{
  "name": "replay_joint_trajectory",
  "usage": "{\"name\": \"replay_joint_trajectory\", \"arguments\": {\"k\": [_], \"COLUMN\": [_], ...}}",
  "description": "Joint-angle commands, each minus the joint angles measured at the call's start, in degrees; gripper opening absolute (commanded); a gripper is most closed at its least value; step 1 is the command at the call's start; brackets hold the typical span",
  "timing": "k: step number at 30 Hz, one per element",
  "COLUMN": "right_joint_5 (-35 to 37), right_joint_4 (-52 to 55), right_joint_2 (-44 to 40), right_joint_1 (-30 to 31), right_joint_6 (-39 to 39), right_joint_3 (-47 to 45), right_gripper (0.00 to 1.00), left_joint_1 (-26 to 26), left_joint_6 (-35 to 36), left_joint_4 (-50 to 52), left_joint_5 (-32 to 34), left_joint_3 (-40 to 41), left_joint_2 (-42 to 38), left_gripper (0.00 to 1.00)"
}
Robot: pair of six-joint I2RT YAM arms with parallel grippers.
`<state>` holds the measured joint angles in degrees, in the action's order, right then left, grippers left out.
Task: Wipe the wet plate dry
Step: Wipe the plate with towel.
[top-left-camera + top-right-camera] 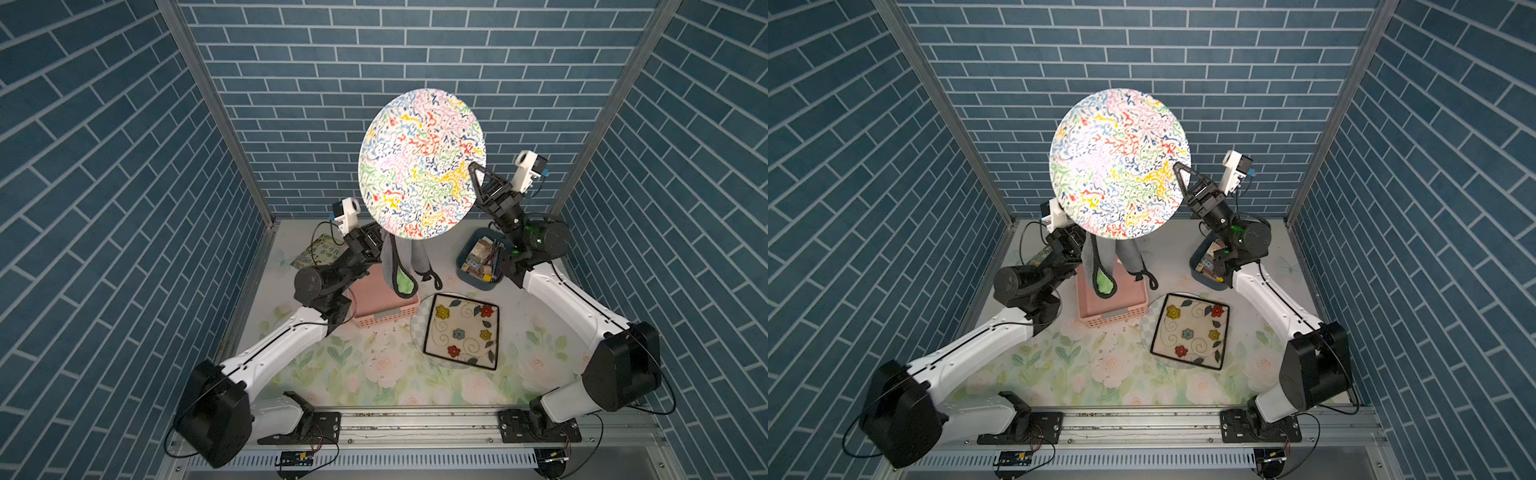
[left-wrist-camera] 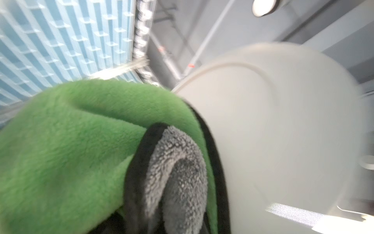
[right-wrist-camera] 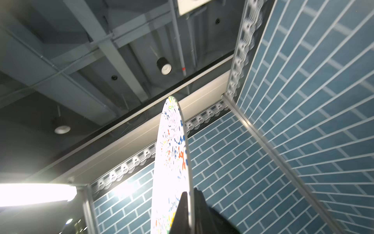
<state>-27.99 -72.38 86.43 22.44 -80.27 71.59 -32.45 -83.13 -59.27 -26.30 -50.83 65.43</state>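
Blue brick-patterned walls close in a worktop (image 1: 374, 374) printed with pale flowers. The plate (image 1: 422, 164), covered in coloured squiggles, is held high above the worktop's far half and tilted nearly on edge, with its patterned face showing in both top views (image 1: 1120, 164). The right pincer (image 1: 473, 170) is clamped on its rim at about 3 o'clock. In the right wrist view the two black fingers (image 3: 183, 212) sit one on each side of that rim.

The left pincer (image 1: 374, 241) is at the plate's 7 o'clock, its tips hidden behind the plate. It is closed on a green and grey cloth (image 2: 81, 141) bunched beside the plate's plain white back. The blur hides whether they touch. The cloth's loose ends (image 1: 405, 278) hang below the plate's 6 o'clock edge over a pink basket (image 1: 382, 316).

On the worktop a blue bin (image 1: 467, 270) of small items stands at 2 o'clock, a square flowered dish (image 1: 461, 330) lies near the centre, and a booklet (image 1: 316, 251) lies at 10 o'clock.
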Motion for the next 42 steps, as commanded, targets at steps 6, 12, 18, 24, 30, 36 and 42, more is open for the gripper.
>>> {"name": "replay_joint_trajectory", "arguments": {"k": [6, 12, 18, 24, 30, 36, 42], "right_joint_5": [10.4, 11.8, 12.8, 14.2, 17.1, 13.5, 13.6], "right_joint_4": [16.5, 18.9, 18.3, 20.6, 28.7, 24.3, 25.3], "right_joint_2": [-8.8, -9.5, -9.7, -9.0, -13.4, -11.7, -14.1], "right_joint_1": [1.5, 8.2, 15.0, 16.8, 15.2, 21.2, 20.3], "right_joint_6": [15.8, 21.5, 24.5, 26.3, 31.9, 32.1, 34.2], "right_joint_3": [-6.6, -5.3, -5.1, -1.6, -2.8, -7.0, -5.5], "right_gripper": [0.0, 0.0, 0.0, 0.0, 0.0, 0.0, 0.0], "left_joint_1": [-0.3, -0.2, -0.3, -4.2, 4.5, 2.2, 0.8], "left_joint_6": [46.2, 55.2, 63.2, 61.7, 55.5, 55.1, 55.7], "left_joint_4": [56.1, 61.5, 66.2, 57.9, 57.7, 57.9, 61.3], "left_joint_5": [24.9, 30.2, 35.1, 11.8, 18.8, 15.2, 20.1], "left_joint_3": [-14.9, -23.4, -29.9, -25.5, -25.1, -27.8, -31.4], "left_joint_2": [-11.6, -1.5, 6.3, 12.0, 6.8, 11.8, 14.1], "left_gripper": [0.01, 0.0, 0.0, 0.0, 0.0, 0.0, 0.0]}}
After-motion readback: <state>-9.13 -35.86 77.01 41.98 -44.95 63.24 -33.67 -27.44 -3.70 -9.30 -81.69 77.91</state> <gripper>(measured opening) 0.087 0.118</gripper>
